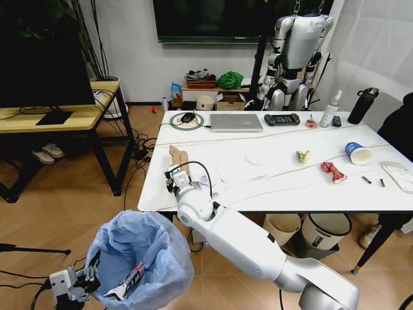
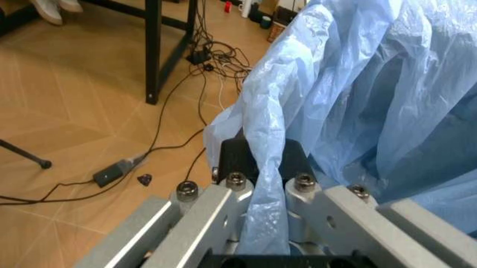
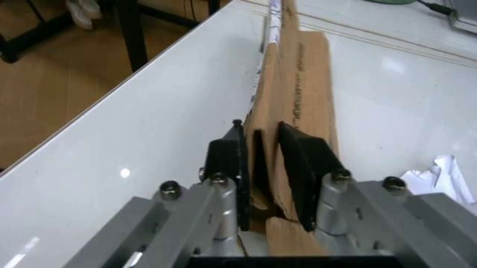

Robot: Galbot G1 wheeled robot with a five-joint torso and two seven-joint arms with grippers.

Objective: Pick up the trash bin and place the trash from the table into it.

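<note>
- Left gripper [image 2: 261,167], lower left of the head view: fingers pinched on the bag rim of the trash bin [image 1: 139,258].
- Right gripper [image 3: 262,162], at the table [image 1: 284,194] near-left edge: fingers clamped on torn cardboard strip [image 3: 294,78].
- Step: a later pick of the trash. Next, I judge: lift cardboard clear, carry over the bin mouth.

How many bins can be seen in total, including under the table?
3: the blue-bagged trash bin on the floor at the left gripper, plus a cream bin and a white bin under the table.

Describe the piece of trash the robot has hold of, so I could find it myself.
Start at the white marble-look table and go to the corner nearest the yellow-wood desk. There the right gripper is shut on a torn strip of brown cardboard. Its neighbour is crumpled white paper; only the cardboard is brown and long.
</note>
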